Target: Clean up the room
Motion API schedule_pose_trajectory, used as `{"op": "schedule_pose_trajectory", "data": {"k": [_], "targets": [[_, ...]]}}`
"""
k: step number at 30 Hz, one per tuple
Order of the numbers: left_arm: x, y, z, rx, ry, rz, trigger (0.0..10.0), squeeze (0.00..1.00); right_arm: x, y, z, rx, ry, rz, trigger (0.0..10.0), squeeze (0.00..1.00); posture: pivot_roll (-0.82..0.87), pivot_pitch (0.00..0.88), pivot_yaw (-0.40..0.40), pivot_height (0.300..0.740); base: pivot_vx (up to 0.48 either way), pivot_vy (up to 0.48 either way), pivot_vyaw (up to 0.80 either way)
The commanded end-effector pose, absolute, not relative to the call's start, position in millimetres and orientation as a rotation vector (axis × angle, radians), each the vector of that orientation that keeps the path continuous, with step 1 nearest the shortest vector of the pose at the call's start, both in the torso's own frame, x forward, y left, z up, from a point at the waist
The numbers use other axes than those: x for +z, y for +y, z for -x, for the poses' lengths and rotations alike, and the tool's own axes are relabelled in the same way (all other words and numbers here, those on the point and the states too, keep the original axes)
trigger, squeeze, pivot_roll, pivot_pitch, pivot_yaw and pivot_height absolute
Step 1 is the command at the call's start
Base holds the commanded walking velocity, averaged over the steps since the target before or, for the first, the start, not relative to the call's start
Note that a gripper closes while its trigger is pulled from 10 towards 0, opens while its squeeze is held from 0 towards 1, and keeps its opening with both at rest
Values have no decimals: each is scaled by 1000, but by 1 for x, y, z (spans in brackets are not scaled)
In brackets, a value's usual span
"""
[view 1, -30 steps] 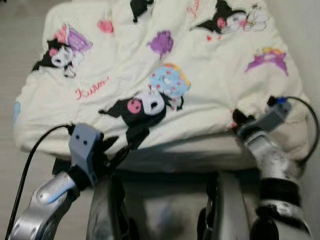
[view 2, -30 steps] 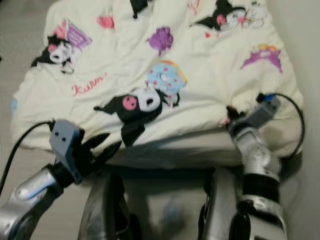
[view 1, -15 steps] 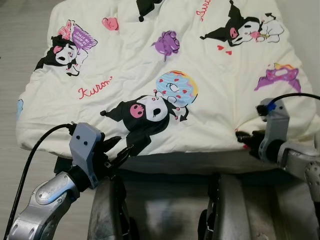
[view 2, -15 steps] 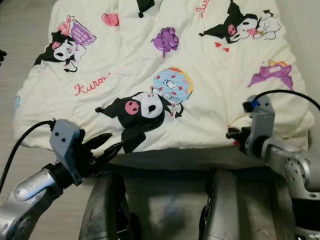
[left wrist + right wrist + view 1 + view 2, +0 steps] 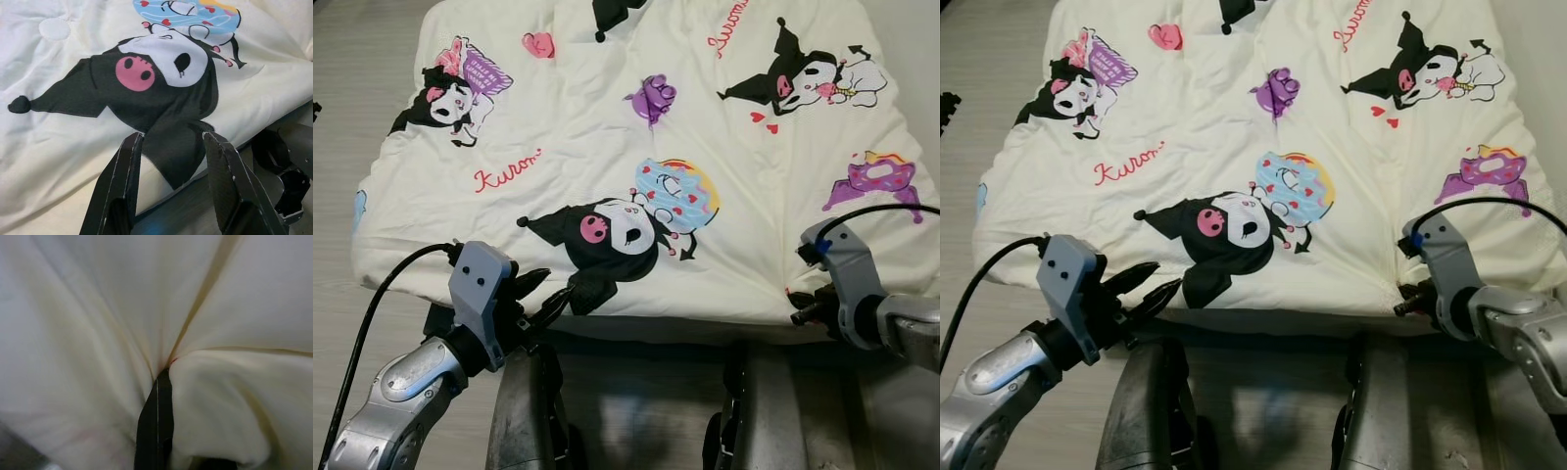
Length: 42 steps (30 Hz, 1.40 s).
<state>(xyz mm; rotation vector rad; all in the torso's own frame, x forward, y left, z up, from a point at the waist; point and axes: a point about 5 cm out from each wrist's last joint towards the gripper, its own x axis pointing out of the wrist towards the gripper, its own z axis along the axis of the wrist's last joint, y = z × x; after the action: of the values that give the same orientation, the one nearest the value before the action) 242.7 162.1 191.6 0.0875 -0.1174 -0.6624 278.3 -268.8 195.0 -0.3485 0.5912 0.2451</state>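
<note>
Head view: right hand (image 5: 1402, 305) pinches blanket (image 5: 607, 127) edge; left hand (image 5: 171, 161) wide beside it.

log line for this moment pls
task: clean up room | left end effector: open, at near edge of blanket | right end effector: shut on blanket, near right corner | blanket: spread flat

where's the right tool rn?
In the head views the right tool is on the robot's right, shut on the near edge of the cream cartoon-print blanket, below the purple print.
</note>
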Motion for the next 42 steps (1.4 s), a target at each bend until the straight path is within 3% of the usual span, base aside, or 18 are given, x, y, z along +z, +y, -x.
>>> {"op": "schedule_pose_trajectory", "data": {"k": [1,7,13,14,19,20,28,29,30,31,32,33,35,36,42], "targets": [[185,165,-241,-661,-77,-107,10000,0,173,-290,-273,118,690,364,0,0,-13,407,97,456,0,0,0],[185,166,-240,-663,-77,-112,10000,0,172,-300,-272,73,710,373,0,0,-12,406,97,456,0,0,0],[184,166,-240,-665,-73,-114,10000,0,168,-295,-267,144,776,424,0,0,-15,404,97,456,0,0,0],[185,166,-240,-666,-74,-114,10000,0,168,-297,-268,137,773,455,10000,1000,-14,404,99,456,0,0,0],[185,166,-240,-666,-76,-113,10000,0,171,-303,-271,98,775,494,10000,1000,-9,404,98,456,0,0,0],[186,166,-240,-666,-76,-113,10000,0,176,-305,-273,99,772,493,10000,384,-6,404,98,456,0,0,0],[186,166,-240,-666,-76,-113,10000,0,176,-305,-273,99,772,493,10000,384,-6,404,98,456,0,0,0],[187,168,-240,-665,-77,-111,10000,0,211,-299,-274,296,727,477,10000,0,-6,408,98,456,0,0,0],[187,168,-240,-665,-77,-111,10000,0,211,-299,-274,296,727,477,10000,0,-6,408,98,456,0,0,0],[187,167,-239,-667,-77,-107,10000,0,238,-293,-270,471,684,482,10000,0,-6,406,96,456,0,0,0],[187,167,-239,-667,-77,-107,10000,0,238,-293,-270,471,684,482,10000,0,-6,406,96,456,0,0,0],[187,167,-239,-669,-76,-104,10000,0,259,-286,-262,629,654,481,10000,0,-6,405,97,456,0,0,0],[187,167,-239,-669,-76,-104,10000,0,259,-286,-262,629,654,481,10000,0,-6,405,97,456,0,0,0],[187,166,-239,-672,-75,-102,10000,0,275,-281,-255,767,615,501,10000,0,-5,407,94,456,0,0,0],[186,167,-238,-671,-71,-101,10000,0,285,-286,-249,844,608,538,10000,0,-4,406,93,456,0,0,0]]}}
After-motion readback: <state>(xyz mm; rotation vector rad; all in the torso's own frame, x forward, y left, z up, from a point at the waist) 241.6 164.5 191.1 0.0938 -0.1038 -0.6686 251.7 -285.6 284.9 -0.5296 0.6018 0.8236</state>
